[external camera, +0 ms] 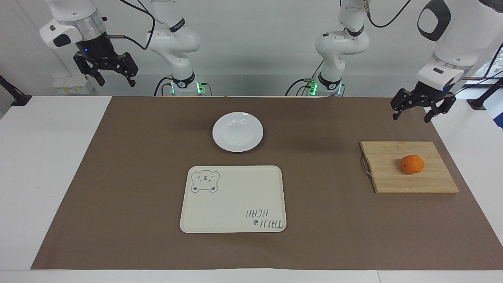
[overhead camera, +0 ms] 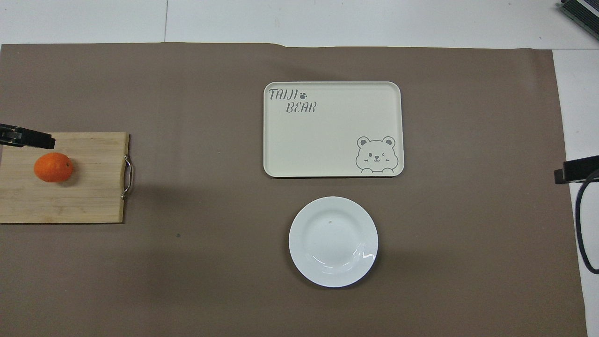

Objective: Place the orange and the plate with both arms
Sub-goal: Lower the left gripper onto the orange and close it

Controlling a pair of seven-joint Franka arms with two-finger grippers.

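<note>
Facing view: orange [external camera: 412,164] on cutting board [external camera: 408,167]; plate [external camera: 237,131] and tray [external camera: 233,199] bare; left gripper [external camera: 412,117] and right gripper [external camera: 116,81] both spread wide, holding nothing.

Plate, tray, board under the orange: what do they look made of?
Plate: probably glazed ceramic, glossy white with highlights. Tray: likely matte cream plastic or melamine, with printed bear. Board: wood or bamboo, visible strips, metal handle. Orange lies on it.
</note>
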